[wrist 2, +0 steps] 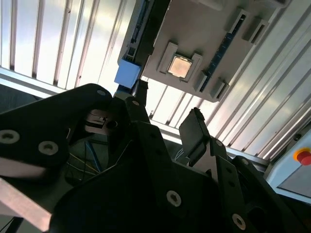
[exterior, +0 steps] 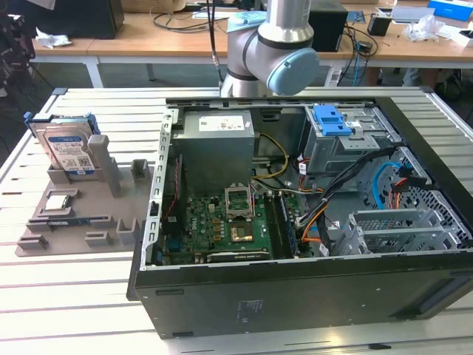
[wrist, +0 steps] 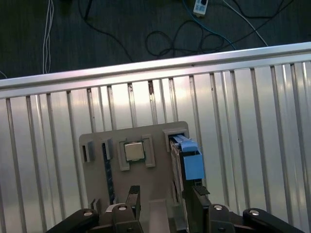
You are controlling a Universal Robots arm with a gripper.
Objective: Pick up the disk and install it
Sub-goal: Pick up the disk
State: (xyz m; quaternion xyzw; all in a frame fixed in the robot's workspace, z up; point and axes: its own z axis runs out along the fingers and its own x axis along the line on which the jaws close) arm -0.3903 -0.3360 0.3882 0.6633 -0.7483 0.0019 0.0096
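Observation:
The disk point(exterior: 69, 148) stands upright on its edge in a slot of the grey holder point(exterior: 111, 222), at the exterior view's left. It is silver with a white-and-blue label and blue rails. In both wrist views I look down on its thin top edge and blue rail point(wrist: 187, 160) point(wrist 2: 129, 74). My gripper point(wrist: 164, 201) point(wrist 2: 165, 110) hangs high above the holder, apart from the disk. It is open, its two black fingers point(wrist: 132, 198) spread with nothing between them.
An open computer case point(exterior: 222, 310) fills the exterior view's right, with a blue caddy point(exterior: 331, 120) on its grey drive bay. The holder also carries a processor chip point(wrist: 133, 151) point(exterior: 59, 201). The ribbed metal table point(exterior: 74, 296) ends at a rail point(wrist: 146, 68); cables lie on the floor beyond.

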